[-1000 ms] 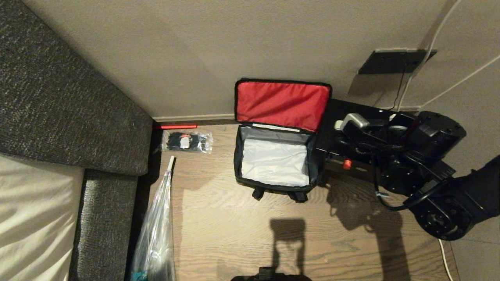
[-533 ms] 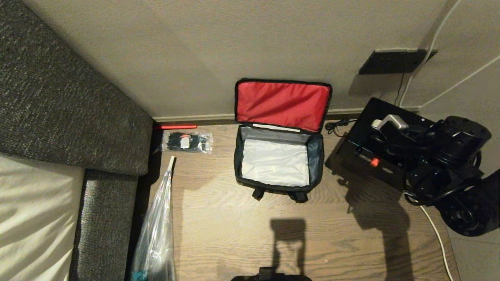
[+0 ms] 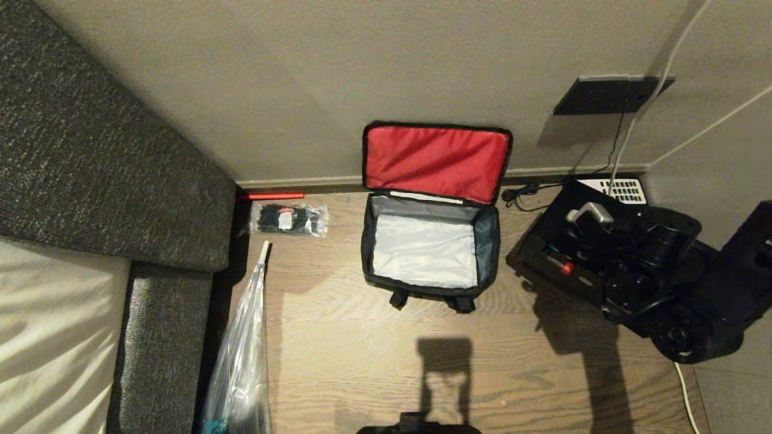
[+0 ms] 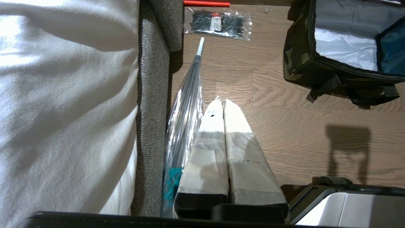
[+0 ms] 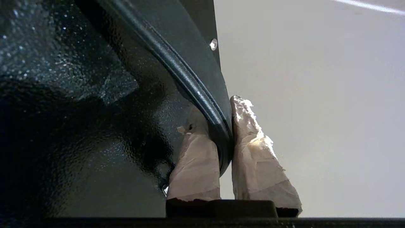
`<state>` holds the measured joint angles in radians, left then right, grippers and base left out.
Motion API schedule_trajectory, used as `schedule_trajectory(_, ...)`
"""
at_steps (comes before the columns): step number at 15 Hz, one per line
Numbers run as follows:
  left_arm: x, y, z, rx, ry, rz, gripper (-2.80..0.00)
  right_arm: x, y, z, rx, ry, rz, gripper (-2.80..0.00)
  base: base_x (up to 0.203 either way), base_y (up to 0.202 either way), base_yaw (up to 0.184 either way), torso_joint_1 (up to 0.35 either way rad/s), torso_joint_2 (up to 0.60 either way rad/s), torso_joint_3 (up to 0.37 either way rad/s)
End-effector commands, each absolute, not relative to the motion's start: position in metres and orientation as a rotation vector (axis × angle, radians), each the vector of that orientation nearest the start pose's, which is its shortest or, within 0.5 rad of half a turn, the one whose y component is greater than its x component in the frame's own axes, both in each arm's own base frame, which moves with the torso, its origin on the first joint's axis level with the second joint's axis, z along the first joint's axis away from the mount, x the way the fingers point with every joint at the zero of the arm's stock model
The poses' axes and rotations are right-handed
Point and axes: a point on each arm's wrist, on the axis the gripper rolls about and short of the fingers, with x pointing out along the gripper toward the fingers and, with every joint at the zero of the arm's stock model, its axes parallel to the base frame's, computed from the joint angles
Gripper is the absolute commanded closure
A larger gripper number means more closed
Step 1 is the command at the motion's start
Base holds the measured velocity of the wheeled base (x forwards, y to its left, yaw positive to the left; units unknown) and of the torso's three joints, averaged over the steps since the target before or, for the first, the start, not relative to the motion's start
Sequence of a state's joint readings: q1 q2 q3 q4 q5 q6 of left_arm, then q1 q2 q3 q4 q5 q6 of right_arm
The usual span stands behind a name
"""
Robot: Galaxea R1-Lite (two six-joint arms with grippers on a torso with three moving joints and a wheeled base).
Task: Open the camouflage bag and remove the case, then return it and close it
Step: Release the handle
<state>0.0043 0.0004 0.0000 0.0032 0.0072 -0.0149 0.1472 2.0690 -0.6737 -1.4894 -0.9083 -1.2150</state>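
A: One case (image 3: 564, 253) is out: the black box with the small red tab, low over the floor (image 3: 374, 361) to the right of the camouflage bag (image 3: 429, 250), close beside it.

B: And the bag?

A: It sits against the far wall (image 3: 301, 90), lid thrown back so the red lining shows, with nothing inside but its pale bottom.

B: What has hold of the case?

A: The right gripper (image 5: 225, 126). Its taped fingers (image 5: 253, 158) are pinched nearly together on a curved black edge of the case, one on each side of it. I can't tell whether the case touches the floor yet.

B: So how should it finish setting it down?

A: My judgement: lower it slowly and level until the whole bottom rests on the boards, and only then spread the fingers. Held by an edge, a stiff box can swing, so no sideways jerk. There's a white cable (image 3: 684, 380) and a black cord (image 3: 525, 194) close by on the right; the case should land clear of both. Keeping it square to the bag would make the return easier.

B: The other arm?

A: The left gripper (image 4: 223, 104) hangs parked at the near left beside the grey couch (image 4: 152, 95), fingers pressed together on nothing, above a folded clear umbrella (image 4: 186, 104). A packet of black ties (image 3: 288, 218) lies left of the bag.
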Motion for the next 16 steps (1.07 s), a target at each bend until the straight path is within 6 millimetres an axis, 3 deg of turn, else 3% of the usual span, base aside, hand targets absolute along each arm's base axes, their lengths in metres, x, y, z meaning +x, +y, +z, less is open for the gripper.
schedule_trajectory(1,-0.023,0.000,0.074,-0.015,0.006,0.012,0.00,0.361,0.036,0.073,-1.114,0.445,-0.677,0.00,0.000,0.000,0.000,0.000,0.00,0.000)
schedule_trajectory(6,-0.023,0.000,0.074,-0.015,0.005,0.012,0.00,0.408,0.043,0.031,-1.060,0.420,-0.680,0.00,0.000,0.000,0.000,0.000,0.00,0.000)
schedule_trajectory(9,-0.023,0.000,0.074,-0.015,0.005,0.012,0.00,0.426,0.045,0.012,-1.058,0.410,-0.678,0.00,0.000,0.000,0.000,0.000,0.00,0.000)
schedule_trajectory(10,-0.023,0.000,0.074,-0.015,0.005,0.012,0.00,0.427,0.043,0.010,-1.062,0.415,-0.678,-2.80,0.000,0.000,0.000,0.000,0.00,0.000)
schedule_trajectory(13,-0.023,0.000,0.074,-0.015,0.005,0.012,0.00,0.419,0.043,-0.004,-1.081,0.460,-0.637,-2.80,0.000,0.000,0.000,0.000,0.00,0.000)
schedule_trajectory(15,-0.023,0.000,0.074,-0.015,0.005,0.012,0.00,0.404,0.046,0.002,-1.084,0.465,-0.597,-2.80,0.000,0.000,0.000,0.000,0.00,0.000)
schedule_trajectory(16,-0.023,0.000,0.074,-0.015,0.005,0.012,0.00,0.397,0.049,0.014,-1.076,0.441,-0.576,-2.80,0.000,0.000,0.000,0.000,0.00,0.000)
